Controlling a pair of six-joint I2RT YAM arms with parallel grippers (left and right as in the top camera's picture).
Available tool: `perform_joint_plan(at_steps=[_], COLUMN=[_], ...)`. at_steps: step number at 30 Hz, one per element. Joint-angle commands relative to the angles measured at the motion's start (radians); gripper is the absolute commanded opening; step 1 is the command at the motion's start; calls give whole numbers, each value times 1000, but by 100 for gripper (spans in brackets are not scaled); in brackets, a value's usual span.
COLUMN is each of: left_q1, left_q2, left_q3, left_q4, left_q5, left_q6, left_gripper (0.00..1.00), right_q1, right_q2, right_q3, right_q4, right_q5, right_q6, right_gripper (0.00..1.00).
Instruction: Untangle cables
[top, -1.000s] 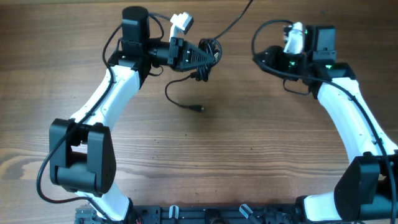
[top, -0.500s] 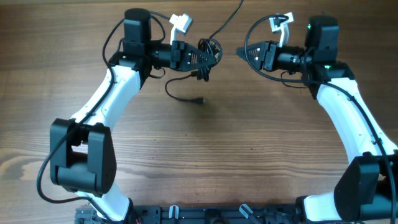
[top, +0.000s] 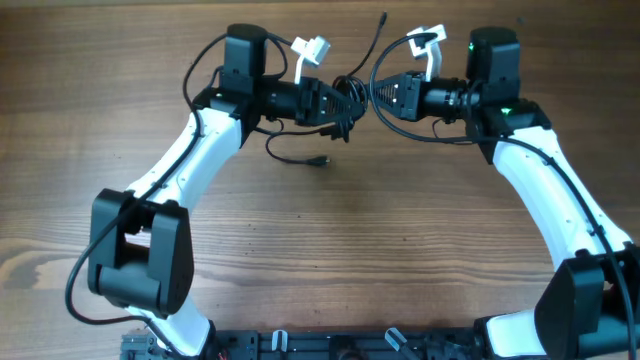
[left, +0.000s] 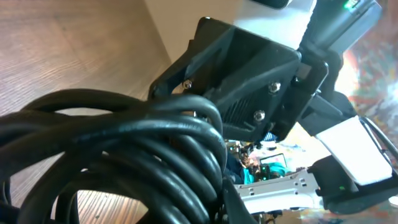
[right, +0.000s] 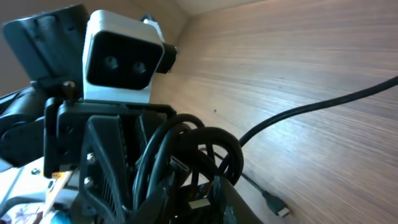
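Cables (top: 346, 92): thin black cords, round in section, wound into a tight knotted bunch.

Overhead: the bunch sits at the tips of the left gripper (top: 335, 100), which is closed onto it. One strand (top: 378, 30) leads away beyond the hand. Another curves down beside the hand to a small plug (top: 322, 160) lying on the table (top: 300, 250), which is brown wood with a fine grain. The right gripper (top: 381, 92) points at the bunch from the opposite side, with its tips just beside it. Its jaws are open only a little.

Left wrist view: cables (left: 143, 149) fill the foreground right at the hand. They are glossy and smooth, lying in several near-parallel turns. Past them is an angular matte black housing (left: 249, 74) with screw heads.

Right wrist view: cables (right: 186, 155) lie directly ahead of the hand, between ribbed black fingers (right: 102, 168) under a white boxy camera (right: 121, 59). One strand (right: 323, 109) runs off across the wood.
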Motion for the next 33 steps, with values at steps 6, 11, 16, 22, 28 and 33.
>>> perform_joint_plan(at_steps=[6,11,16,22,28,33], left_q1=[-24,-24,-26,-25,-25,-25], left_q2=[-17,-17,-17,-17,-17,-17], left_q3=[8,8,8,8,8,8], left_q4=[18,-19,-71,-71,-71,-71], left_q5=[53,2,-26,-26,-26,-30], left_q6=[34,34,34,34,34,34], left_gripper=[4,4,4,4,4,4], right_q1=[-13,-50,-44,-20,8,9], right_q2=[3,3,3,3,3,3], right_q3=[-3,-3,-3,-4,-4,-4], right_q4=[27,39,63,2,-79,-72], right_q5=[32,-14,-37,-31,13,7], right_q6=[54,55,53,-1,-38,-32], right_gripper=[42,42,38,30,27,27])
